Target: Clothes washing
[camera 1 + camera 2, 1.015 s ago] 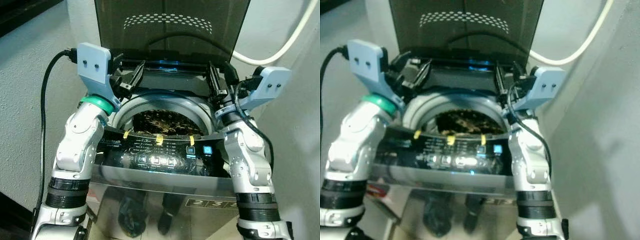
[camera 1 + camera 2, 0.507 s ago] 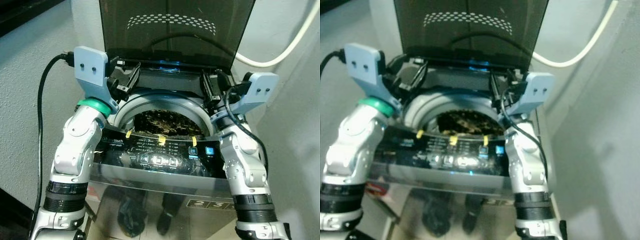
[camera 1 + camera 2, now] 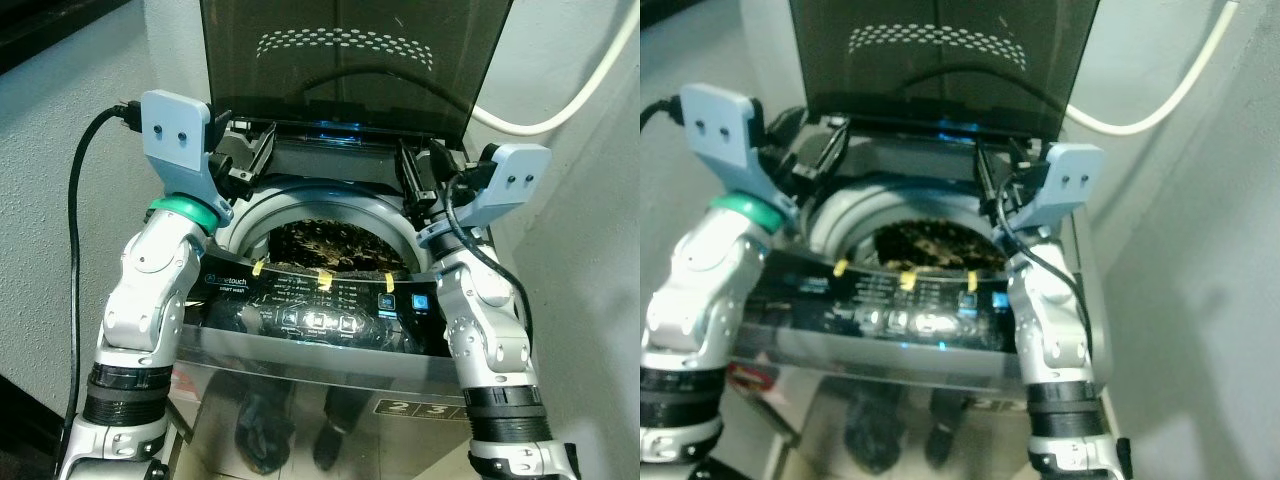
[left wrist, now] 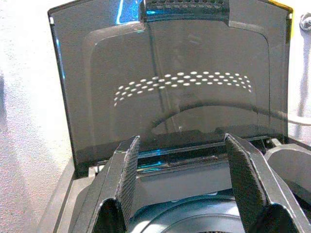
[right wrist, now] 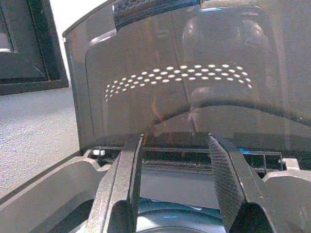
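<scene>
- Clothes [image 3: 330, 245]: dark, mottled heap low in the round drum of the washer [image 3: 300, 350], seen through the top opening; nothing touching them.
- Drum ring [image 3: 262, 205]: pale grey, round the opening, just behind the control panel.
- Control panel [image 3: 320, 305]: dark strip along washer front edge, w/ three yellow tape tabs near the drum side, row of lit buttons in the middle, two blue-lit squares toward robot's right.
- Lid [image 3: 355, 50]: smoky see-through, raised upright at the back, arc of pale dots about halfway up; black hose shape visible through it. Blue glow at the hinge line below.
- Left gripper [image 4: 182, 182]: held over the washer's back left corner, above the drum rim, fingers [image 4: 127, 174] pointing at the lid. Spread wide apart, nothing between them.
- Right gripper [image 5: 175, 182]: over the back right corner, likewise aimed at the lid. Fingers [image 5: 224, 179] parted wide, holding nothing.
- Neither gripper touching lid or clothes, as far as can be told.
- Both silver arms bent up from below, forearms alongside the panel ends; green band on left wrist, pale blue camera brackets on both wrists.
- Black cable [image 3: 85, 240] looping from left bracket down the robot's left side.
- White hose [image 3: 560, 95] curving along the wall to the right of the lid.
- Shiny steel front of washer reflecting dark shapes below the panel.
- Pale speckled wall on the left; dark framed panel [image 5: 26, 43] on it in right wrist view.
</scene>
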Controlling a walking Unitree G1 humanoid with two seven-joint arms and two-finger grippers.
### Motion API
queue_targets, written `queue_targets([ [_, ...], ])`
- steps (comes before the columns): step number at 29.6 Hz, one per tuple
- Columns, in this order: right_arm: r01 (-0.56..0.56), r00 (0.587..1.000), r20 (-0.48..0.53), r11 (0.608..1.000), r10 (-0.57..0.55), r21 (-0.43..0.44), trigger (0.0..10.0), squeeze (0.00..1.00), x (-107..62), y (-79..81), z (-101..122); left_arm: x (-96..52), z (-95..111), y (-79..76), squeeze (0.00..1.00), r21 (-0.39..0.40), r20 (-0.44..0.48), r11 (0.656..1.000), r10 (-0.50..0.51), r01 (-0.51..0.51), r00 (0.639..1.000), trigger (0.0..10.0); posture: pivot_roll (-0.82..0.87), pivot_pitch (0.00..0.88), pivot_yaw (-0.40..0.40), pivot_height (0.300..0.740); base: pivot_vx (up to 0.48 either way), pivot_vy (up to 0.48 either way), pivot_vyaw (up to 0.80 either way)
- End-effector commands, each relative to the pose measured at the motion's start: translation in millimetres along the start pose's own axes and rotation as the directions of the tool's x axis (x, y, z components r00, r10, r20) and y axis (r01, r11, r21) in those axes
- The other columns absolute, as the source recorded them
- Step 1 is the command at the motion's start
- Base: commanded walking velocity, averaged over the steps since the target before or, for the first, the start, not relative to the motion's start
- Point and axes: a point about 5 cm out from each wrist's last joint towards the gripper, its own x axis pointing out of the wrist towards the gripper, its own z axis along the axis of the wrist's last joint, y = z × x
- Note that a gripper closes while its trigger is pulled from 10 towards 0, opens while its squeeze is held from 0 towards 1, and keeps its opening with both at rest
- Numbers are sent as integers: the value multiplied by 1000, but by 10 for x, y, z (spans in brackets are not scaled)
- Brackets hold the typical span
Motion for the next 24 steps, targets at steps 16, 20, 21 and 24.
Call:
queue_targets([
  [16, -21, 1000, 1, 1000, 21, -9, 10000, 0, 20, 38, -12, -21, -21, -14, 0, 4, -12, 1000, -2, 3, 1000, 10000, 25, 45, -6, 740, -151, 0, 0],
  [20, -18, 1000, -1, 1000, 18, -20, 10000, 0, 14, 22, -9, -14, -29, -23, 0, 1, -12, 1000, -4, 4, 1000, 10000, 18, 46, -4, 740, -281, 0, 0],
  [21, -18, 1000, -2, 1000, 18, -24, 10000, 0, 12, 20, -9, -12, -31, -24, 0, 0, -12, 1000, -4, 4, 1000, 10000, 17, 46, -4, 740, -292, 0, 0],
  [24, -20, 1000, -3, 999, 20, -34, 10000, 0, 8, 18, -8, -11, -32, -25, 0, -1, -12, 1000, -3, 3, 1000, 10000, 17, 46, -4, 740, -292, 0, 0],
])
